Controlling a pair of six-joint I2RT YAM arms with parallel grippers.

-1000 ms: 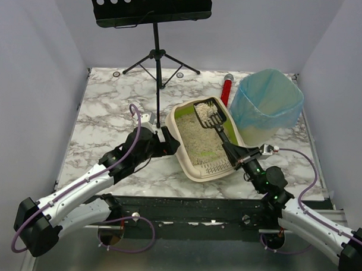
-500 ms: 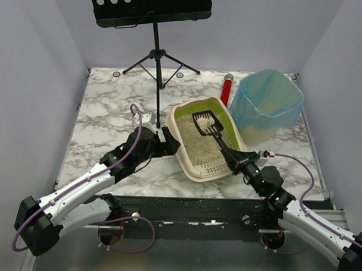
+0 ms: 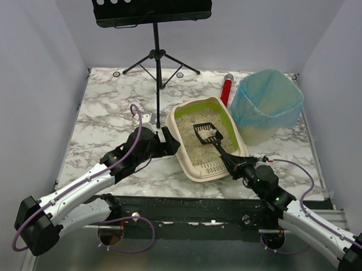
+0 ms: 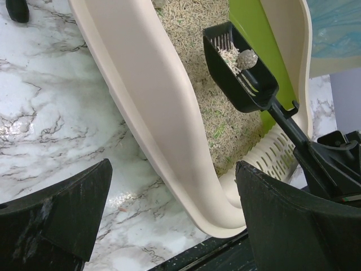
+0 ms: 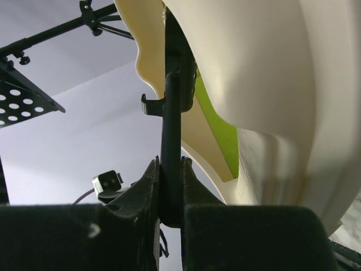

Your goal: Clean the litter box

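Observation:
The beige litter box (image 3: 174, 128) with a lime-green inner rim and tan granules lies at the table's middle, its slotted grille nearest me. My right gripper (image 3: 235, 165) is shut on the handle of a black slotted scoop (image 3: 206, 132). The scoop's head is over the litter in the middle of the box. In the left wrist view the scoop (image 4: 240, 68) holds granules and a grey clump (image 4: 246, 58). My left gripper (image 4: 175, 217) is open, its jaws outside the box, beside and above the middle of its left wall (image 4: 152, 113). The right wrist view shows the fingers (image 5: 148, 192) clamped on the handle (image 5: 171, 124).
A bin lined with a translucent blue bag (image 3: 266, 104) stands right of the box at the back. A red cylinder (image 3: 226, 88) lies between them. A black music stand (image 3: 157, 57) stands behind the box. Grey walls close in both sides.
My right gripper has lowered the scoop and tilted it. The left arm has not moved.

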